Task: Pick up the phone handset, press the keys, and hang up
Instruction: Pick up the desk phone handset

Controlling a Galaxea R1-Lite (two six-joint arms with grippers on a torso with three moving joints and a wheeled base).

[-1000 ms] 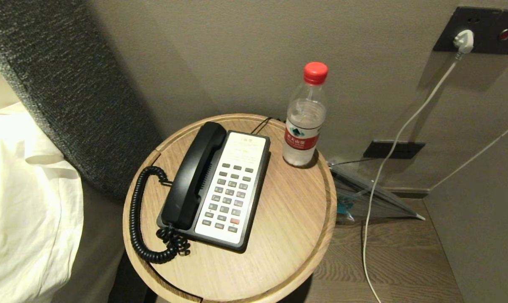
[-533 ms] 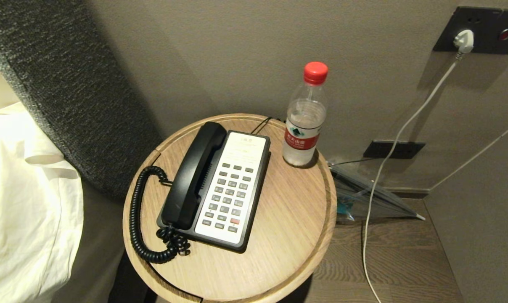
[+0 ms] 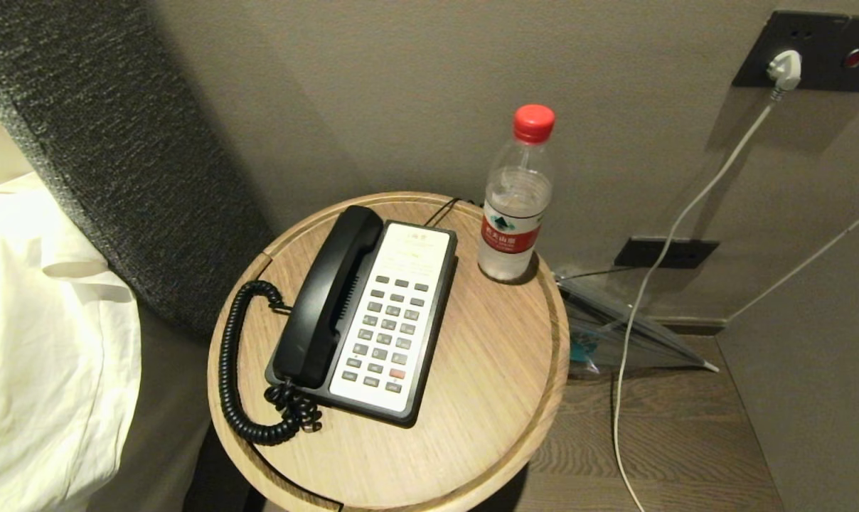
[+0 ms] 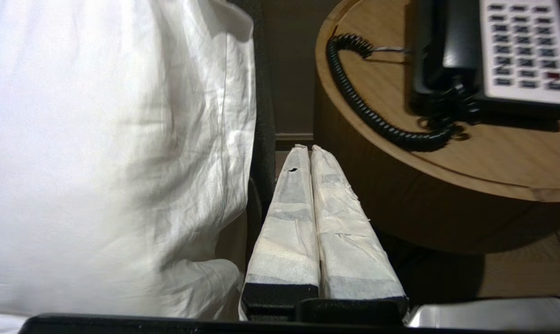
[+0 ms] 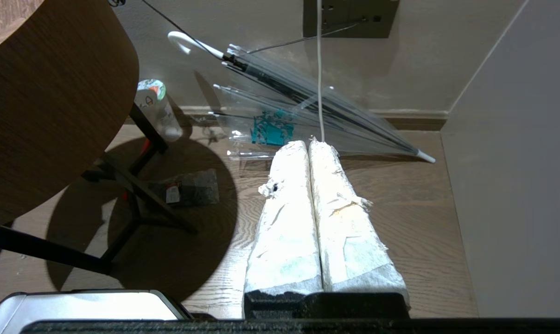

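The black phone handset (image 3: 328, 295) lies in its cradle on the left side of the black-and-white phone base (image 3: 394, 323), on a round wooden table (image 3: 486, 370). Its coiled cord (image 3: 230, 370) loops off to the left. The grey keys (image 3: 387, 331) face up. Neither arm shows in the head view. My left gripper (image 4: 309, 148) is shut and empty, low between the bed and the table, short of the handset (image 4: 451, 41) and the cord (image 4: 377, 120). My right gripper (image 5: 308, 144) is shut and empty, parked low over the floor to the table's right.
A red-capped water bottle (image 3: 515, 206) stands on the table to the right of the phone, by its back end. A white pillow (image 3: 38, 341) and grey headboard (image 3: 116, 156) close in on the left. A clear folded umbrella (image 5: 308, 106) and a white cable (image 3: 657, 284) lie right of the table.
The head view is the same in all three frames; phone, cord and bottle have not moved.
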